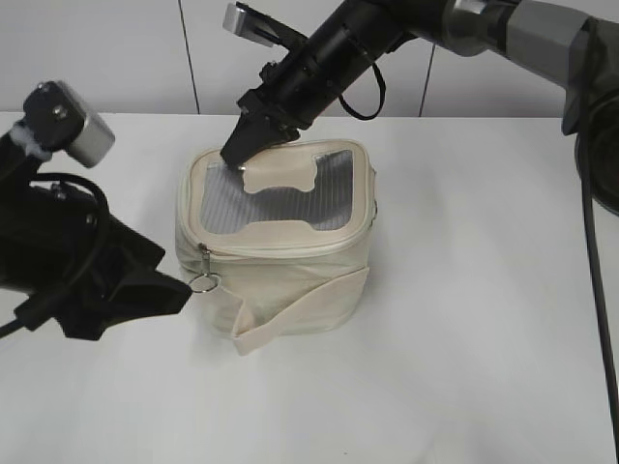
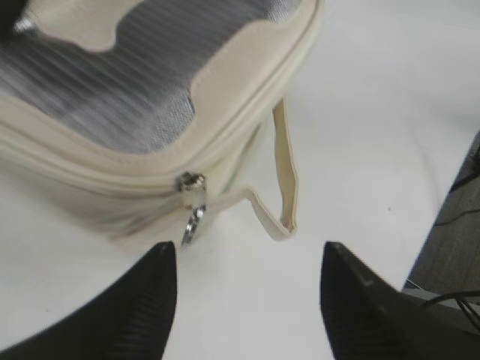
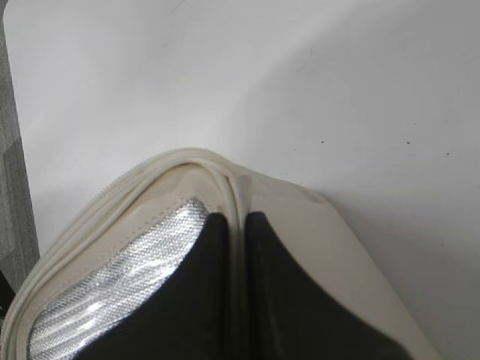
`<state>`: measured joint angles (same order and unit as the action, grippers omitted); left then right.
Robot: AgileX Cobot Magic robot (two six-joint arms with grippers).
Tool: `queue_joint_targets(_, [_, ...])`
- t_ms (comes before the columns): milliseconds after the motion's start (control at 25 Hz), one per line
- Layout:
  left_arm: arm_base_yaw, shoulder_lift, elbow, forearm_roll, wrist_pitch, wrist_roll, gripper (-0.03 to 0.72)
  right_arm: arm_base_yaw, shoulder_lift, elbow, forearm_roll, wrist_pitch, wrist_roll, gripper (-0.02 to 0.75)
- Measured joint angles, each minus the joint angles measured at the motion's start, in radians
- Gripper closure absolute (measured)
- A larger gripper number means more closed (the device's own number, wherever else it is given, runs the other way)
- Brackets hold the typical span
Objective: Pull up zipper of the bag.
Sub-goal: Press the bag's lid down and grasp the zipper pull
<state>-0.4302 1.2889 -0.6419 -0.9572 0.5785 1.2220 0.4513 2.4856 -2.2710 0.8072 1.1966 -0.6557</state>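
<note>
A cream bag [image 1: 280,275] with a silver mesh top stands on the white table. Its zipper slider [image 2: 189,181] with a metal ring pull [image 1: 203,282] hangs at the front left corner; the ring also shows in the left wrist view [image 2: 193,223]. My left gripper [image 2: 247,259] is open and empty, above the table just in front of the ring, its left fingertip close to it; in the exterior view [image 1: 179,288] it sits left of the bag. My right gripper [image 1: 237,155] comes down on the bag's back left top corner, shut on the bag's top edge seam [image 3: 236,221].
A loose cream strap [image 2: 286,191] loops off the bag's front side onto the table [image 1: 464,338]. The table's edge with dark floor and cables [image 2: 454,247] lies to the right in the left wrist view. A white wall stands behind.
</note>
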Motion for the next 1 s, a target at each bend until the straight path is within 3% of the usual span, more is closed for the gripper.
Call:
queue_joint_targets(400, [0.001, 0.054, 0.063, -0.033, -0.117, -0.021, 0.251, 0.0, 0.0, 0.0, -0.001, 0.001, 0.002, 0.687])
queue_joint_targets(560, [0.001, 0.082, 0.063, -0.091, -0.11, 0.037, 0.251, 0.0, 0.0, 0.0, -0.001, 0.001, 0.002, 0.687])
queue_joint_targets(760, [-0.012, 0.086, 0.063, -0.255, -0.125, 0.228, 0.251, 0.0, 0.0, 0.0, 0.0, 0.001, 0.002, 0.687])
queue_joint_targets(1000, [-0.014, 0.158, 0.063, -0.29, -0.132, 0.264, 0.251, 0.0, 0.0, 0.0, 0.0, 0.001, 0.003, 0.687])
